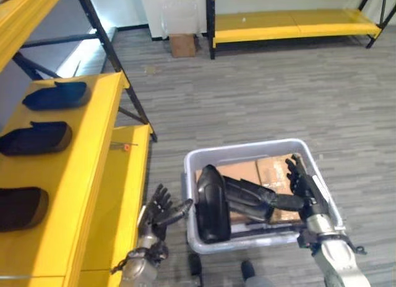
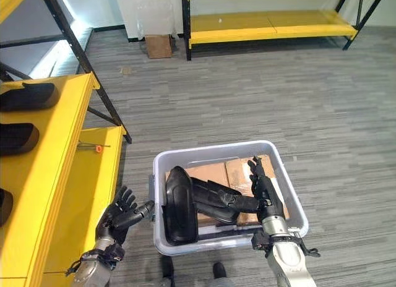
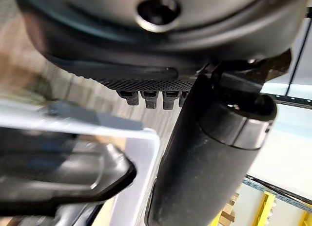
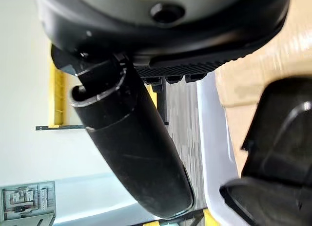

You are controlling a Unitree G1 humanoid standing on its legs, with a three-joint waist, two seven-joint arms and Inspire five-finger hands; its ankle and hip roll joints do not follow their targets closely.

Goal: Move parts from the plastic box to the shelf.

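Observation:
A pale grey plastic box (image 1: 247,148) stands on the floor in front of me, lined with cardboard. Two black moulded parts are in it: one (image 1: 212,203) lies lengthwise at the left, the other (image 1: 250,197) lies across the middle. My right hand (image 1: 304,182) hovers open over the box's right side, fingers straight, just past the middle part's end. My left hand (image 1: 158,209) is open outside the box's left wall, fingers spread, holding nothing. The yellow shelf (image 1: 93,151) on my left carries three black parts (image 1: 34,137).
A lower yellow shelf board (image 1: 127,194) lies between my left hand and the upper one, with a small orange-tipped tool (image 1: 125,147) on it. A black shelf leg (image 1: 124,83) slants behind. Far back stand another yellow rack (image 1: 291,24) and a cardboard box (image 1: 183,44).

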